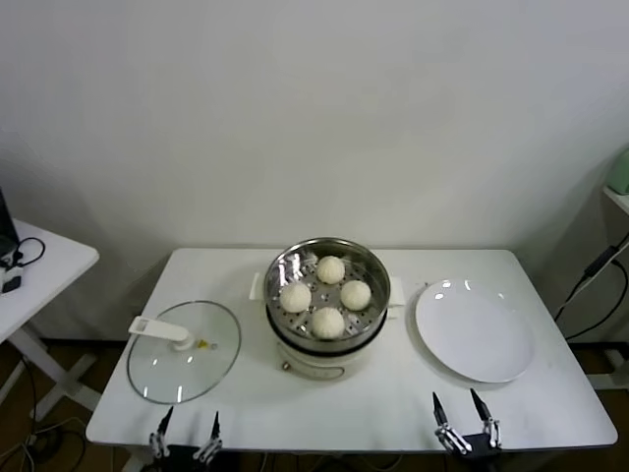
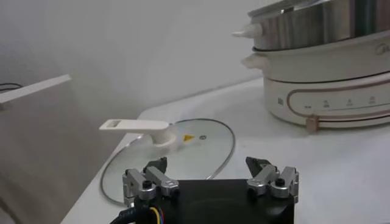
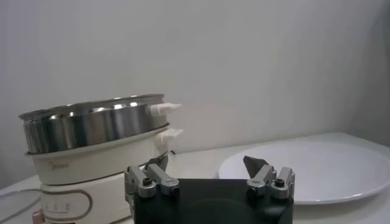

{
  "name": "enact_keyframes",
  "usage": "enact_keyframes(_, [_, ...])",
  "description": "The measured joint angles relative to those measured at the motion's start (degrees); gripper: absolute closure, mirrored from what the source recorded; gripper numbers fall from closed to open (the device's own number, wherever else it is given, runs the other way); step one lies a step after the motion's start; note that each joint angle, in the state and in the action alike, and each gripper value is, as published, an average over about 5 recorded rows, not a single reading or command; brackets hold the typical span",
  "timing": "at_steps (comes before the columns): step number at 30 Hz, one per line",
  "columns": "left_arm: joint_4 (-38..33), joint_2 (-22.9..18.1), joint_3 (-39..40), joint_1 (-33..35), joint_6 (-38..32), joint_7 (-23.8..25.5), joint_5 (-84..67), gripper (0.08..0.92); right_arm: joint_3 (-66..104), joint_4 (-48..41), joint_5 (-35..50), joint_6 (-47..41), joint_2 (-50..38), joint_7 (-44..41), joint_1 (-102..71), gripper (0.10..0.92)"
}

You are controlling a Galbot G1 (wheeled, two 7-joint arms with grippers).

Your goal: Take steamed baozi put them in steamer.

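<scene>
Four steamed baozi (image 1: 327, 295) sat in the steamer (image 1: 278, 267); left gripper (image 1: 187, 430) and right gripper (image 1: 460, 405) were parked at the near table edge, jaws released

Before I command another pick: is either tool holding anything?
Nothing held. Left tool and right tool are open and empty at the table's near edge.

A glass lid (image 1: 184, 352) and a white plate (image 1: 475, 330) lie on the white table (image 1: 344, 408).
</scene>
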Motion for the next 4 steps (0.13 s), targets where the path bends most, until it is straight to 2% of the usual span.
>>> enact_keyframes(4, [-0.03,0.0,-0.01,0.08,-0.03,0.0,-0.01,0.177,-0.12,0.0,-0.09,0.01,0.08,0.11,0.07,0.203])
